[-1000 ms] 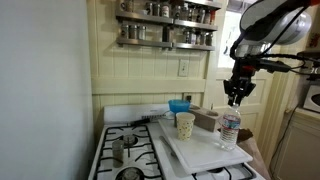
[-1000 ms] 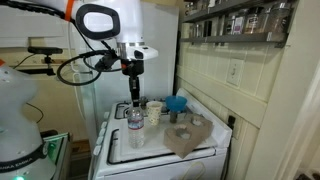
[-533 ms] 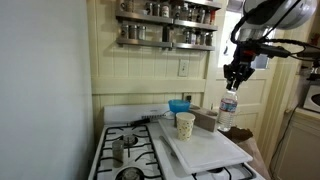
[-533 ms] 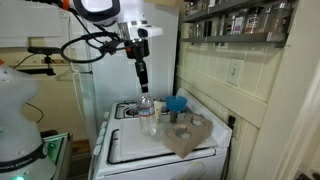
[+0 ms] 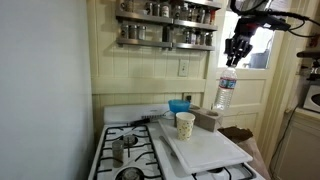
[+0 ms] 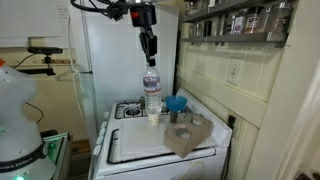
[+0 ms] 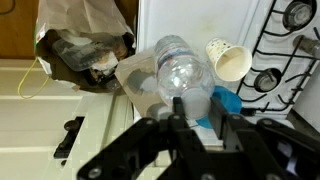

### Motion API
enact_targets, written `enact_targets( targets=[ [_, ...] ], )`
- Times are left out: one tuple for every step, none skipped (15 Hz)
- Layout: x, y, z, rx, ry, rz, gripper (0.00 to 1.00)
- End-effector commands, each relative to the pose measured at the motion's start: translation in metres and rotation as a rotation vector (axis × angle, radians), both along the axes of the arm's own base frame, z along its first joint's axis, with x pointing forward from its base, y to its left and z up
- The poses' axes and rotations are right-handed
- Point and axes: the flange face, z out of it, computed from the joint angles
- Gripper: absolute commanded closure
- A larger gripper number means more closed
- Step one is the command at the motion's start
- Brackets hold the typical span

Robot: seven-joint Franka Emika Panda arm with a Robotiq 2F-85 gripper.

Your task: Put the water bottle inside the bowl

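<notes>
While the gripper (image 5: 237, 48) clasps the water bottle (image 5: 227, 92) upright at upper right in an exterior view, the bowl (image 5: 179, 105) sits lower left. In an exterior view, the water bottle (image 6: 151, 88) hangs centre, bowl (image 6: 176, 103) lower right. In the wrist view, the bowl (image 7: 228, 100) peeks right of the end-on water bottle (image 7: 183, 75).

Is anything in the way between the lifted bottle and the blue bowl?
Nothing visible. The water bottle hangs in the gripper, higher than the bowl; the paper cup stands beside the bowl, not over it.
</notes>
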Motion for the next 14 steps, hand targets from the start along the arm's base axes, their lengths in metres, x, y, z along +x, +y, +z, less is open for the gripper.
enact_targets(
  targets=[
    [0.002,-0.001,-0.001,0.000,0.005,0.003,0.92],
    [0.007,0.007,-0.004,-0.001,0.010,0.005,0.92],
    [0.018,0.013,0.005,-0.013,-0.017,0.010,0.92],
    [0.027,0.019,0.015,-0.029,-0.038,0.023,0.92],
    [0.036,0.025,0.030,-0.061,-0.070,0.045,0.92],
    [0.043,0.030,0.041,-0.088,-0.090,0.056,0.92],
    [0.050,0.032,0.055,-0.108,-0.112,0.063,0.92],
    [0.055,0.035,0.068,-0.122,-0.131,0.069,0.92],
    [0.060,0.041,0.079,-0.135,-0.135,0.076,0.92],
    [0.066,0.046,0.088,-0.142,-0.137,0.085,0.92],
    [0.073,0.051,0.091,-0.135,-0.130,0.092,0.92],
    [0.079,0.055,0.093,-0.110,-0.119,0.092,0.92],
    [0.084,0.057,0.092,-0.076,-0.109,0.091,0.92],
    [0.084,0.053,0.090,-0.048,-0.097,0.082,0.92]
  ],
)
